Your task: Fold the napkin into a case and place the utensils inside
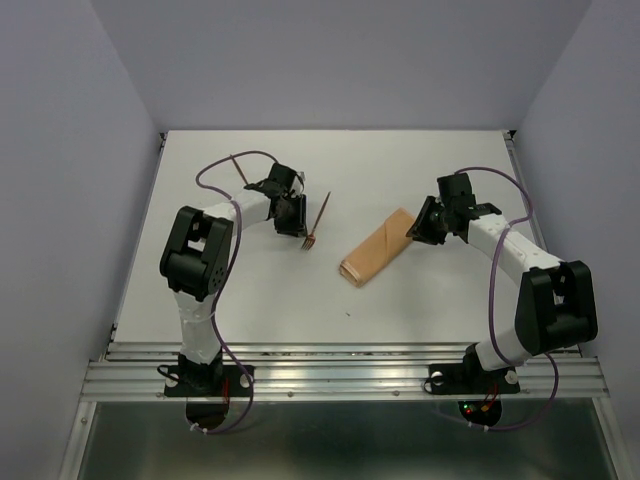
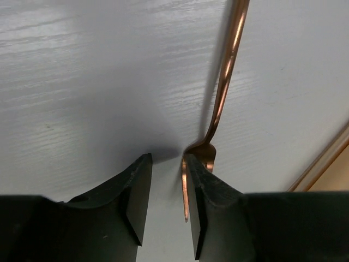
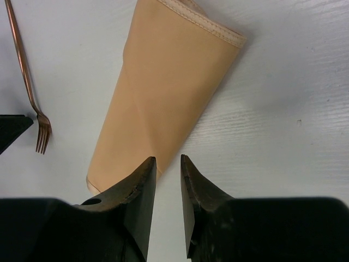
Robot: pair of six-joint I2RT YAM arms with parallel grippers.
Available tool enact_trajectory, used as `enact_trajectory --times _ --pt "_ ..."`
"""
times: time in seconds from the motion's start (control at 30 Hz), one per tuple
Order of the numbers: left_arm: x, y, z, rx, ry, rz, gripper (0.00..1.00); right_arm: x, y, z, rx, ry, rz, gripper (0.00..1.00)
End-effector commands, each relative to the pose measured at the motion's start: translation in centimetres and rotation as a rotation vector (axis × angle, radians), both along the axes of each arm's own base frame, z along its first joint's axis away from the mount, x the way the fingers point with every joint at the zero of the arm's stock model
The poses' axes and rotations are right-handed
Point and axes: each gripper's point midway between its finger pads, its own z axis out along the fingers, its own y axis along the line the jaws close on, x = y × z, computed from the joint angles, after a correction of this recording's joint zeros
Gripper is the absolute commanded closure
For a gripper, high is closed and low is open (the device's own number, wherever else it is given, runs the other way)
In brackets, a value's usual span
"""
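Note:
The napkin lies folded into a narrow tan case [image 1: 378, 247] [image 3: 163, 82] at mid-table, slanting from lower left to upper right. A copper fork [image 1: 318, 222] [image 2: 224, 71] [image 3: 22, 65] rests on the table left of it, tines toward me. My left gripper [image 1: 297, 228] [image 2: 166, 158] is open over the fork's head; one tine runs along the inner face of its right finger, and the jaws stand apart with bare table between them. A second thin reddish utensil [image 1: 238, 168] lies behind the left arm. My right gripper [image 1: 415, 228] [image 3: 168, 161] is open and empty at the case's right end.
The white table [image 1: 450, 300] is walled by grey panels on three sides. A metal rail [image 1: 340, 375] runs along the near edge, where both arm bases are bolted. A tan edge [image 2: 327, 164] shows at the lower right of the left wrist view.

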Motion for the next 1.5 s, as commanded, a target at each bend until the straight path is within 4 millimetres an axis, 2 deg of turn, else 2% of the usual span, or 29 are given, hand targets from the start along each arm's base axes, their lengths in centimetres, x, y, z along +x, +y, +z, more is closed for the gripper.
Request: enact_trajectory --times 0.0,0.1,0.17,0.2,0.27,0.43,0.63,0.97,1.07,1.1,1.17,1.27,1.3,1.37,1.47 --pt "0.7 3.3 1.6 0.192 -0.076 0.072 0.51 1.5 0.1 1.4 0.013 -0.063 0.008 0.69" --pt "1.3 2.5 4.0 0.215 -0.162 0.063 0.44 1.5 0.1 1.4 0.012 -0.063 0.007 0.70" --pt "1.5 1.6 4.8 0.221 -0.194 0.036 0.44 1.4 0.1 1.3 0.013 -0.060 0.008 0.70" --pt "1.4 0.5 5.2 0.213 -0.208 0.008 0.43 1.4 0.1 1.3 0.013 -0.060 0.008 0.69" --pt "1.2 -0.7 4.9 0.207 -0.206 -0.026 0.42 1.3 0.1 1.4 0.014 -0.061 0.007 0.70" --pt "1.1 -2.1 4.0 0.229 -0.204 -0.063 0.32 1.1 -0.1 1.6 0.009 -0.068 0.002 0.69" --pt "1.8 -3.2 2.8 0.238 -0.199 -0.083 0.34 0.9 -0.1 1.5 0.012 -0.065 0.001 0.69" --pt "2.3 -3.3 0.8 0.324 -0.180 -0.099 0.58 0.6 -0.3 1.8 0.008 -0.072 -0.008 0.69" --pt "2.2 -3.2 0.2 0.347 -0.174 -0.107 0.73 0.6 -0.3 1.7 0.008 -0.072 -0.009 0.69" --pt "2.3 -3.2 0.0 0.355 -0.171 -0.114 0.86 0.6 -0.3 1.8 0.008 -0.073 -0.010 0.69" --pt "2.3 -3.2 0.0 0.376 -0.177 -0.127 0.99 0.6 -0.3 1.7 0.007 -0.072 -0.010 0.69" --pt "1.9 -3.6 0.9 0.358 -0.183 -0.165 1.00 0.7 -0.3 1.7 0.003 -0.072 -0.009 0.69" --pt "1.8 -3.8 2.0 0.336 -0.203 -0.187 1.00 0.8 -0.4 1.6 0.000 -0.069 -0.009 0.69" --pt "1.2 -4.9 3.1 0.272 -0.208 -0.238 1.00 1.3 -0.7 1.4 -0.022 -0.075 -0.015 0.69" --pt "-0.1 -5.9 5.1 0.196 -0.225 -0.295 1.00 3.0 -1.8 0.7 -0.098 -0.060 -0.055 0.69"
